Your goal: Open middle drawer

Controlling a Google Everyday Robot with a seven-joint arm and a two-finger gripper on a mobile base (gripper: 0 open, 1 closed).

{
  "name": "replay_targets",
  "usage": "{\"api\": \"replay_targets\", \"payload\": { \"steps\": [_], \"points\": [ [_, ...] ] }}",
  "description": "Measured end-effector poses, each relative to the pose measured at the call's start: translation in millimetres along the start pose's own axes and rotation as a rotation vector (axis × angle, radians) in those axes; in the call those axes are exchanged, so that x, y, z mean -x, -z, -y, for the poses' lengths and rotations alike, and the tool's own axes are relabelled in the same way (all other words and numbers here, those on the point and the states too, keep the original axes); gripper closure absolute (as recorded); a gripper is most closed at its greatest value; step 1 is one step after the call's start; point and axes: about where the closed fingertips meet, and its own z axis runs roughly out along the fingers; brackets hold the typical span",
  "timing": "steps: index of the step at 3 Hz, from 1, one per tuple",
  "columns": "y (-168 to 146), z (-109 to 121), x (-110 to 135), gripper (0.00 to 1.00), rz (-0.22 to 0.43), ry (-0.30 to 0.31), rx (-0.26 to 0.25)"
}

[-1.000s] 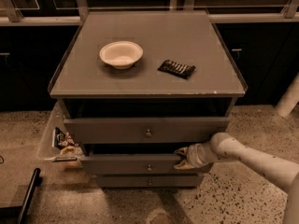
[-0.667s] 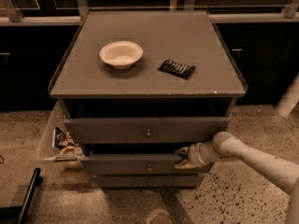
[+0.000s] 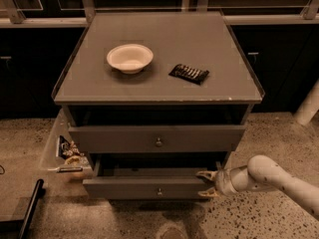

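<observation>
Camera view shows the grey middle drawer (image 3: 129,188) partly out, pincer (image 3: 206,183) spread at its right end.

Speckled floor (image 3: 274,133) all around, dark cabinets (image 3: 284,59) lining the back, a pale ledge (image 3: 269,20) above them, dim amber light.

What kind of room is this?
Probably a kitchen or office break room: a white bowl and snack packet sit on a grey drawer cabinet, with dark cupboards behind. The robot's claw is at the right end of the middle drawer.
</observation>
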Motion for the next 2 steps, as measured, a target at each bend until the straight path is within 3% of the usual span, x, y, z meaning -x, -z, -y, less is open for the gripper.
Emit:
{"api": "replay_targets", "payload": {
  "steps": [1,2],
  "points": [
    [16.0,-34.4,-0.7,0.88,0.015,0.005,0.018],
    [16.8,-36.9,-1.8,0.86,0.015,0.002,0.018]
  ]
}}
